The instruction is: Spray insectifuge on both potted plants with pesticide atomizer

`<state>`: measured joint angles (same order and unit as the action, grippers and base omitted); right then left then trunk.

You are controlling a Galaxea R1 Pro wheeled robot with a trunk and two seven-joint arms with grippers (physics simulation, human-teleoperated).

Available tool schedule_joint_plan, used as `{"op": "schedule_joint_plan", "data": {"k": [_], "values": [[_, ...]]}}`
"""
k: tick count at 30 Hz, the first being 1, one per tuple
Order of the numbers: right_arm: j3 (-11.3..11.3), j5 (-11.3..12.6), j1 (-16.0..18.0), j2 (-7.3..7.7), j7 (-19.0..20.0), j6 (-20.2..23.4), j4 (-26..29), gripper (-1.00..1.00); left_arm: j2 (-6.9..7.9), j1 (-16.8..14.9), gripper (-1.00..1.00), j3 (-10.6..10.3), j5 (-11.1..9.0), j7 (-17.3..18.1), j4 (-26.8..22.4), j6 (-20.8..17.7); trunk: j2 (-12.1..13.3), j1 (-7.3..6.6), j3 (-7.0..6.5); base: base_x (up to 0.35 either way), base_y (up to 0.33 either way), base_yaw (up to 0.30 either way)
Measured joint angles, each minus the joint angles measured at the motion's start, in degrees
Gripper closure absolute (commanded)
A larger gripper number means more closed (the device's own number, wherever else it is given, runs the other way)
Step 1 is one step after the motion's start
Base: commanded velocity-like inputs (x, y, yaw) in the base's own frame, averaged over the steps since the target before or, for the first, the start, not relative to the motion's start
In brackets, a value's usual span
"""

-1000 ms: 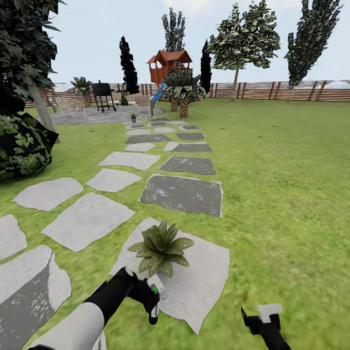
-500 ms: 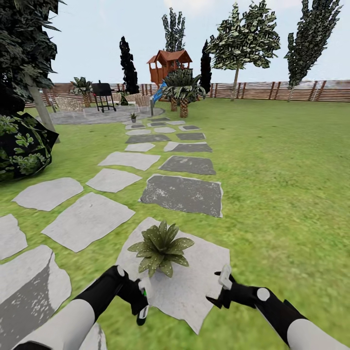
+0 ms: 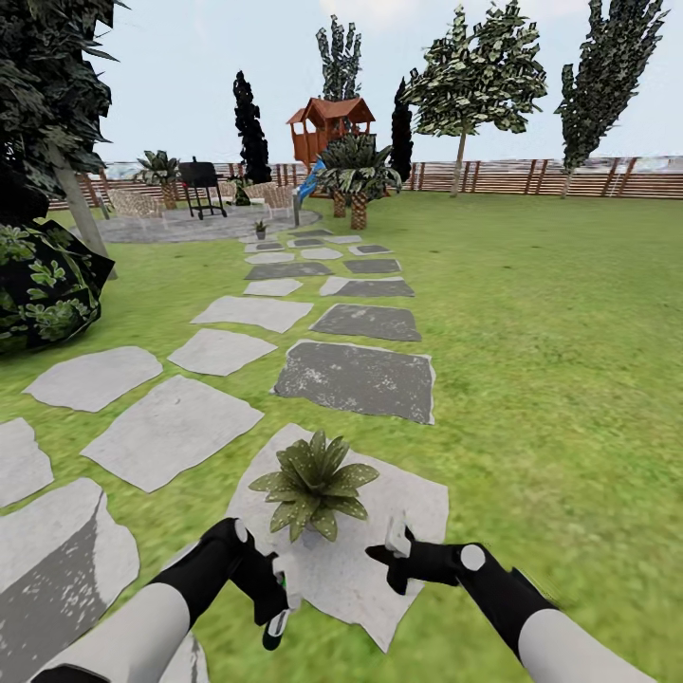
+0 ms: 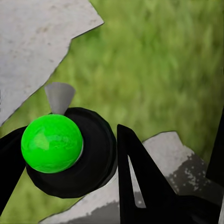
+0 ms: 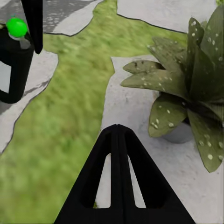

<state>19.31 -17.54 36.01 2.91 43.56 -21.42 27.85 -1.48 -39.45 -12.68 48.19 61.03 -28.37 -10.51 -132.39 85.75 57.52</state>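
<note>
One potted plant [image 3: 313, 484], a low rosette of speckled olive leaves, stands on a pale stepping stone [image 3: 408, 512] just ahead of me. In the right wrist view the same potted plant [image 5: 186, 88] shows a small grey pot under its leaves. My left gripper [image 3: 270, 590] is shut on the pesticide atomizer [image 3: 278, 599], low and left of the plant. From above, the atomizer [image 4: 70, 158] shows a dark round body with a bright green cap. My right gripper [image 3: 398, 550] is shut on nothing, just right of the plant; its fingertips [image 5: 116, 133] are pressed together. Far down the path stands a small plant [image 3: 260, 229].
Irregular grey stepping stones [image 3: 359, 379] lead across the lawn to a round paved patch [image 3: 180, 226] with a grill [image 3: 202, 185] and chairs. A dark bush [image 3: 43, 285] and a tree stand at the left. Palms [image 3: 359, 171], a playhouse and a slatted fence [image 3: 569, 177] line the back.
My right arm has swung in from the lower right corner to just right of the plant. The left gripper with the atomizer has dropped slightly and shifted left.
</note>
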Motion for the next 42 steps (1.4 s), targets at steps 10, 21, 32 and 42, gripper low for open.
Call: {"op": "schedule_joint_plan", "data": {"k": [10,21,32,42], "values": [[0.05,0.12,0.0,-1.37,4.06,0.07,4.07,1.0,-1.42,0.0,1.0,0.09,0.01,-3.49,-0.85,-1.43,0.0,0.0,0.0,0.0,0.0,0.0],[0.2,0.05,0.0,-2.83,4.06,0.09,3.8,1.0,-3.26,0.0,1.0,0.1,-0.33,-4.87,-1.26,-0.21,0.0,0.0,0.0,0.0,0.0,0.0],[0.08,0.0,0.0,-2.76,3.99,0.09,3.46,1.0,-4.99,0.0,1.0,0.31,-0.96,-4.8,-4.64,-0.22,0.0,0.0,0.0,0.0,0.0,0.0],[0.08,-0.01,0.0,-2.75,3.99,0.09,3.46,1.0,-6.39,0.0,1.0,0.43,-0.96,-4.87,-4.83,-0.19,0.0,0.0,0.0,0.0,0.0,0.0]]}}
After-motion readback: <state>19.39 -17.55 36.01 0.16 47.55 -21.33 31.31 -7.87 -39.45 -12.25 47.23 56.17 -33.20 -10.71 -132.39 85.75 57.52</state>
